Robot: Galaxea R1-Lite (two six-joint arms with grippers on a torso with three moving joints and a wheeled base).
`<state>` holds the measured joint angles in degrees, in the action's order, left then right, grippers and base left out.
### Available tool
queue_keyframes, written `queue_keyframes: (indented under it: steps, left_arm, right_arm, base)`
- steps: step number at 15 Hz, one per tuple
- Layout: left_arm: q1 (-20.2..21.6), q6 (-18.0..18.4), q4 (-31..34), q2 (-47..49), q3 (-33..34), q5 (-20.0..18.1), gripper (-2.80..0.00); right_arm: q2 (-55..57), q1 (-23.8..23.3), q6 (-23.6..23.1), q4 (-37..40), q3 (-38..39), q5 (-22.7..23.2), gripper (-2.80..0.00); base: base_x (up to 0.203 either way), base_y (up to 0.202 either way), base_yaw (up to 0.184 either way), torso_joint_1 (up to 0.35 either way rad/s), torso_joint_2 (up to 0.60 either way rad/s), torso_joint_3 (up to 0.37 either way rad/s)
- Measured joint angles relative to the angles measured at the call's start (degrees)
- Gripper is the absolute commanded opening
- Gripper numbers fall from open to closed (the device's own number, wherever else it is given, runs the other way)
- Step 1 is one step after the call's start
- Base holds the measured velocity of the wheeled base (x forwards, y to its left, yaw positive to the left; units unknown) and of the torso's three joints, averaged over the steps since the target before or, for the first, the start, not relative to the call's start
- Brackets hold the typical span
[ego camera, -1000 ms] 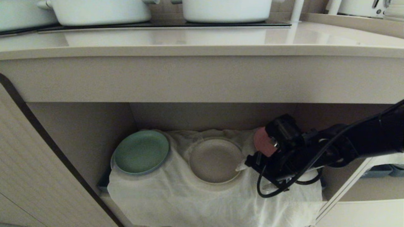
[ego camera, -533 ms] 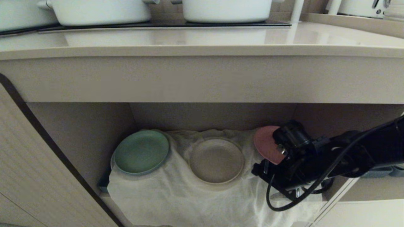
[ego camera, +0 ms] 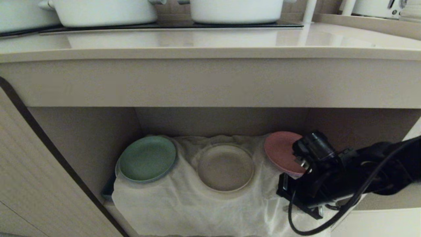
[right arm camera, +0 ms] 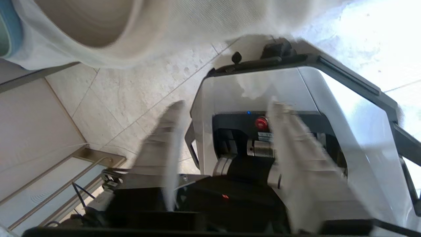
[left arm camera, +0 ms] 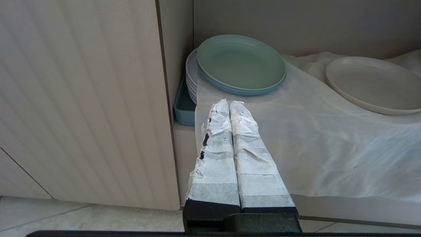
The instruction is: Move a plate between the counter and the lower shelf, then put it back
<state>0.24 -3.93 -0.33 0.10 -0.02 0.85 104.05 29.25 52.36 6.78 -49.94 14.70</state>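
On lower shelf — plate released | right gripper withdrawn rightward, jaws seemingly apart

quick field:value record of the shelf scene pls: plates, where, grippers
plate: beige, flat on the white cloth, middle of the lower shelf, nothing gripping it
green plate: left, on a stack
pink plate: right, partly behind the right arm
right gripper: fingers apart, empty, at shelf front right
left gripper: shut, empty, outside the shelf
counter: holds white pots
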Motion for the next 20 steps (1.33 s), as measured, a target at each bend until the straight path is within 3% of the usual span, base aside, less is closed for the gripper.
queue_keyframes:
  steps: [7,13,20]
  left_arm:
    - [0.0,0.0,0.0,0.0,0.0,0.0,-2.80]
    - [0.0,0.0,0.0,0.0,0.0,0.0,-2.80]
    - [0.0,-0.1,0.0,0.0,0.0,0.0,-2.80]
  right_arm:
    - [-5.0,0.0,-1.6,-0.1,7.4,0.0,-2.80]
    - [-11.7,-0.1,-10.1,0.3,16.3,-1.1,-2.80]
    - [-24.6,-4.6,-19.3,-0.2,26.7,-9.3,-2.80]
  base:
    - [0.000,0.000,0.000,0.000,0.00,0.000]
    - [0.000,0.000,0.000,0.000,0.00,0.000]
    - [0.000,0.000,0.000,0.000,0.00,0.000]
